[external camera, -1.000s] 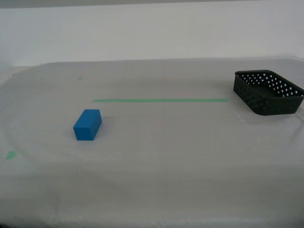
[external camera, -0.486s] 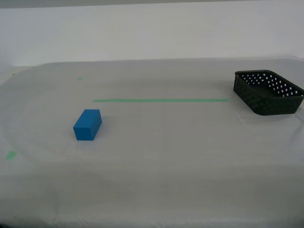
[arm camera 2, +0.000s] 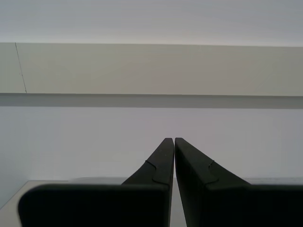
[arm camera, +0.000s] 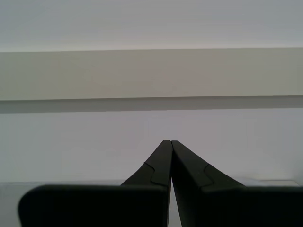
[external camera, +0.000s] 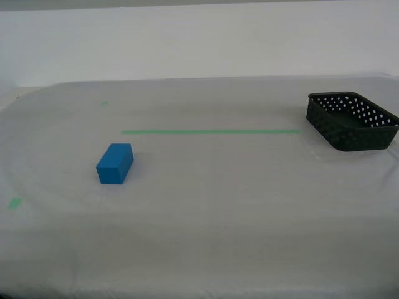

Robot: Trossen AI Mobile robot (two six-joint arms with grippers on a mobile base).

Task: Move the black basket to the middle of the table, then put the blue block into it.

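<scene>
While neither arm shows in the exterior view: my first gripper point(arm camera: 170, 142) and my second gripper point(arm camera 2: 170, 139), fingers pressed together, aimed at the wall. Blue block point(external camera: 115, 164), smooth brick, at exterior view's left; black basket point(external camera: 351, 121), perforated plastic, far right edge of cloth-covered bench point(external camera: 206, 205). Risk: dragged basket snagging cloth, tipping.

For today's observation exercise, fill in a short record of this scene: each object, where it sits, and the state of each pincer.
blue block: on the table, toward the exterior view's left
black basket: empty, at the exterior view's right edge
green tape line: runs between them, farther back
first pincer: shut, holding nothing, facing a wall
second pincer: shut, holding nothing, facing a wall
</scene>
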